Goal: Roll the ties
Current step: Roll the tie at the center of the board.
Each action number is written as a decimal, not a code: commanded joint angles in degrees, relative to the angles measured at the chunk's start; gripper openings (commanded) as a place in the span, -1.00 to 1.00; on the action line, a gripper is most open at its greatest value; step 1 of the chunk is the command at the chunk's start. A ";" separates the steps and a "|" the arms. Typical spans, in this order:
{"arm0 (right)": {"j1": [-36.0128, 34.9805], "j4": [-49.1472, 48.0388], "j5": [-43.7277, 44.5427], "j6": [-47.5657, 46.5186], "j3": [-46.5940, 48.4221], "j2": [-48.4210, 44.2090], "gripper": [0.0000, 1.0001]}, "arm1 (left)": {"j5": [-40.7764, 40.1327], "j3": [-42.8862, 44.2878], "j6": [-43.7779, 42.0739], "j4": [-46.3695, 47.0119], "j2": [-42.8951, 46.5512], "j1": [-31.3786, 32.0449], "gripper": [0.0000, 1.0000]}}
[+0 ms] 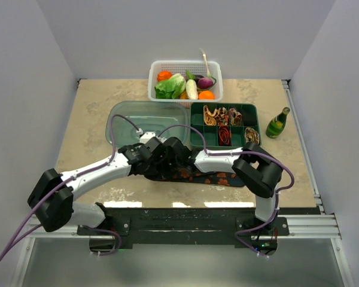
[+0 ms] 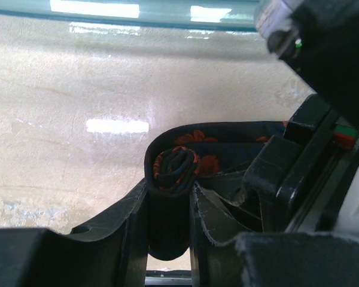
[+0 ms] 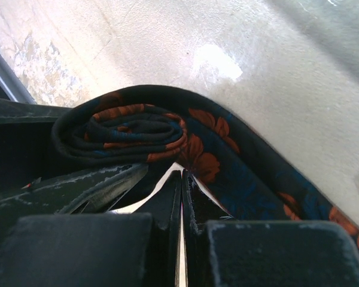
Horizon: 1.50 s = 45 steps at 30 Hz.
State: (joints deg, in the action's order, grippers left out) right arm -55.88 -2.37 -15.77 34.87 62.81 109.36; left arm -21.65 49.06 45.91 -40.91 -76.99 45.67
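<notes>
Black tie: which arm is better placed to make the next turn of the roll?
Probably left: the left gripper clamps the coiled tie between its fingers; the right gripper sits shut beside it.

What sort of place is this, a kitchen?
Probably a robot test booth: plain white walls box in a table, arms bolted to its edge, staged props like a vegetable basket.

I work in a robot test cell, not a home. Plain white walls [image 1: 36, 89] box in my beige marbled table [image 1: 90, 113]. My bases are bolted to a metal rail [image 1: 305, 226], purple cables [image 1: 285, 170] trail off me, and props stand staged at the back: a basket [image 1: 173, 62] of vegetables and a small green bottle [image 1: 277, 123].
</notes>
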 commanded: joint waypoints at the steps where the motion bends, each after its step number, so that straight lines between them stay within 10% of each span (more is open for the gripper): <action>1: 1.47 0.44 1.62 -1.56 0.04 -6.43 -1.00 | -1.90 1.92 0.06 -1.19 0.00 0.91 -0.88; 45: 15.45 9.05 9.27 -7.80 -10.16 -15.14 -1.00 | -13.68 13.95 7.61 -16.31 -20.38 11.10 -1.00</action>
State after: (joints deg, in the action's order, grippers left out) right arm -40.80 6.74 -7.01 28.01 53.32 95.81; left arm -32.62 59.46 50.59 -55.42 -94.43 55.37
